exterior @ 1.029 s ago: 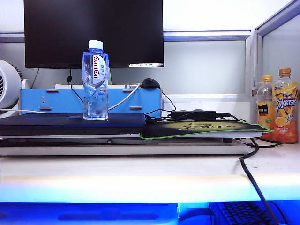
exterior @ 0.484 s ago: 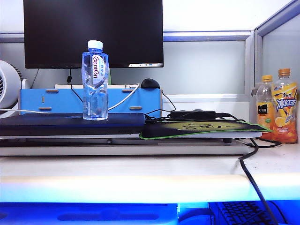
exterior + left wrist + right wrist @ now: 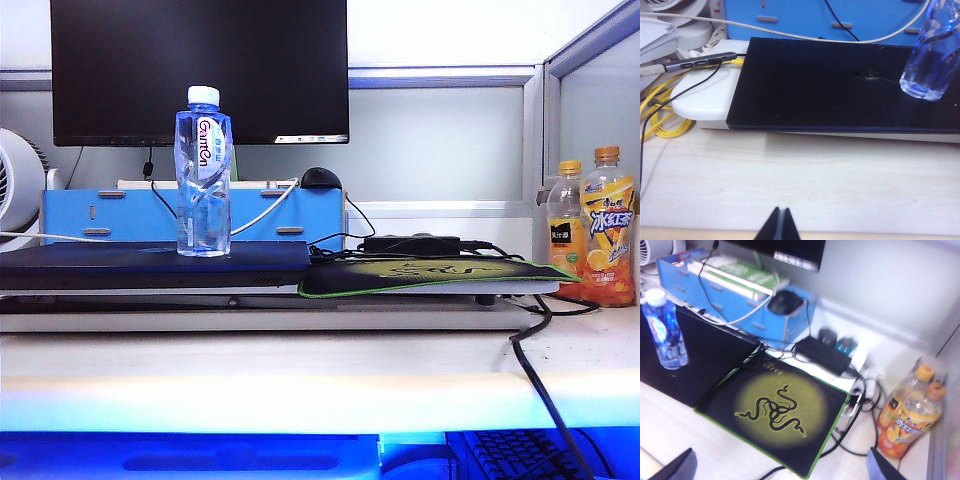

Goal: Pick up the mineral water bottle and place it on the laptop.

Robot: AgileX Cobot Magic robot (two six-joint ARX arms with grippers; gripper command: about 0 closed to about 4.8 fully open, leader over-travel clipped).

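Observation:
The mineral water bottle (image 3: 203, 170), clear with a white cap and red lettering, stands upright on the laptop (image 3: 150, 265), a flat dark slab on the left of the desk. The left wrist view shows the bottle's base (image 3: 932, 55) on the laptop lid (image 3: 830, 90), well in from its corners. My left gripper (image 3: 780, 225) is shut and empty, over bare desk well in front of the laptop. My right gripper (image 3: 781, 467) is open and empty high up in front of the mouse pad, far from the bottle (image 3: 665, 330) and the laptop (image 3: 705, 360). Neither arm shows in the exterior view.
A black-and-yellow mouse pad (image 3: 775, 410) lies right of the laptop, with two orange drink bottles (image 3: 590, 235) beyond it. A monitor (image 3: 200, 70), a blue box (image 3: 130, 215), a mouse (image 3: 785, 302), a power adapter (image 3: 822, 355) and cables (image 3: 535, 370) crowd the back.

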